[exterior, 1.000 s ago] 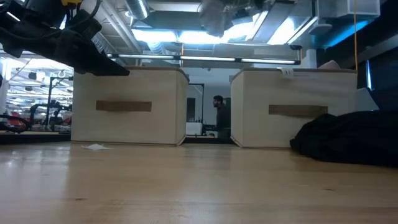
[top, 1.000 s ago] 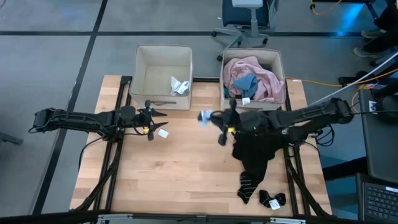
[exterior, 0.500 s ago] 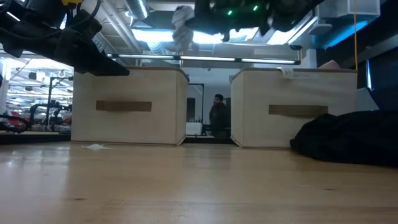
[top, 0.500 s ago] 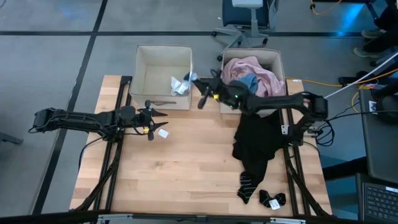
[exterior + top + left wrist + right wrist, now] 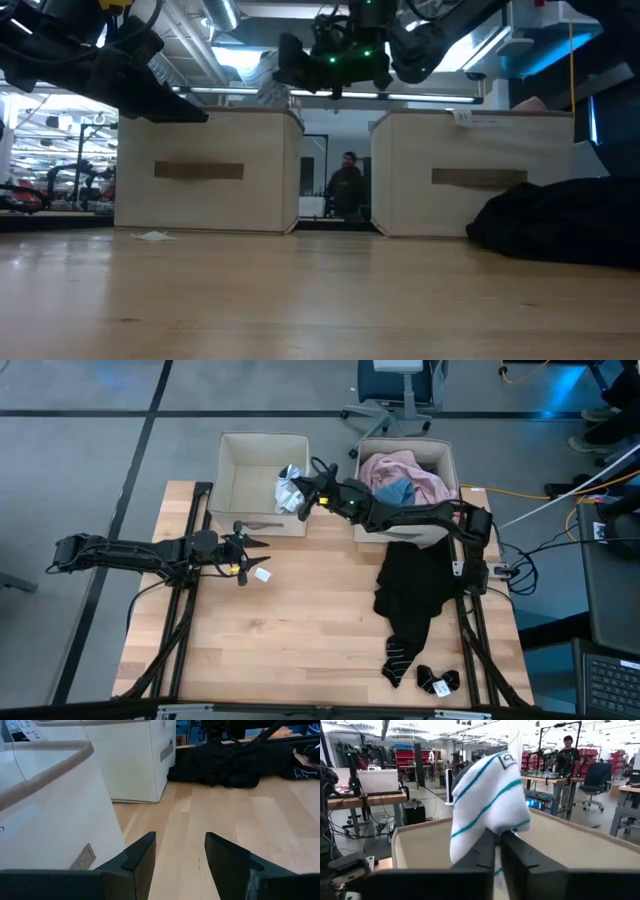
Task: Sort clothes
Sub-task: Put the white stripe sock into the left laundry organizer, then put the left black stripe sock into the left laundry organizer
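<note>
My right gripper (image 5: pixel 499 836) reaches over the right wall of the left beige bin (image 5: pixel 225 470), shut on a white sock with teal stripes (image 5: pixel 485 800). The right bin (image 5: pixel 453 472) holds a pink shirt (image 5: pixel 405 465) and a blue piece (image 5: pixel 395 492). A black garment (image 5: pixel 410 595) lies spread on the table's right side, with a striped sock (image 5: pixel 397 657) and dotted black socks (image 5: pixel 437 682) at its near end. My left gripper (image 5: pixel 177 855) waits open and empty, just in front of the left bin. My right gripper pinches a bunched part of the sock (image 5: pixel 495 827) between its two fingers. The fingers lie about level and come from the table's right side. The sock bulges out past the fingertips, lifted clear above the inside of the left bin (image 5: pixel 420 845).
A small white tag (image 5: pixel 262 573) lies on the table near my left gripper. The wooden table's middle and near left show bare boards (image 5: pixel 280 650). An office chair (image 5: pixel 395 390) stands behind the bins. A person (image 5: pixel 345 190) stands far off in the room.
My right gripper has carried the sock from above the table's middle toward the far left. It has sunk a little and tipped up to about level, and it now reaches over the left bin. The sock has stayed between its fingers.
</note>
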